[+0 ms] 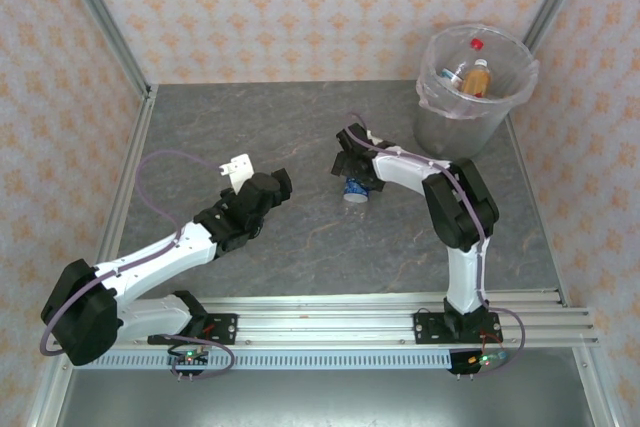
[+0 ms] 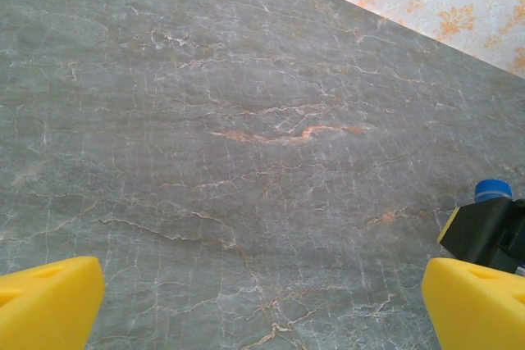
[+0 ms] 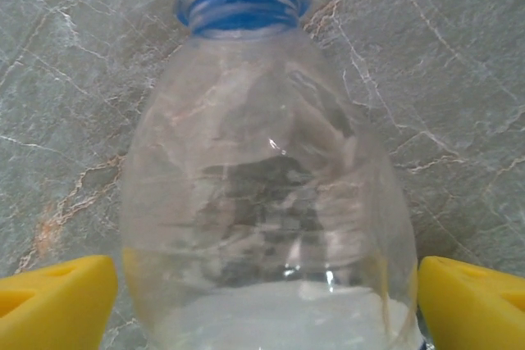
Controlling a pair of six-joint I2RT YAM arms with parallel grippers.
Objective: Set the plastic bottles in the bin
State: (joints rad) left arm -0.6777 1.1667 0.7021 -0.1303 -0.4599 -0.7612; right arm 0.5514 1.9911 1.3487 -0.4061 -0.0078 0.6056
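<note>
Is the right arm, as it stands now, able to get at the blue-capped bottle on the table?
Probably yes: the blue-capped bottle sits between the open fingers of the right gripper, and nothing on the table blocks it.

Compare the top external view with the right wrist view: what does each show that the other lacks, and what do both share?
The top external view adds the bin, the bottles already inside it, and the left arm. The right wrist view adds a close look at the right end effector, its yellow fingertips flanking the blue-capped bottle. Both share that bottle and the grey marbled table.
</note>
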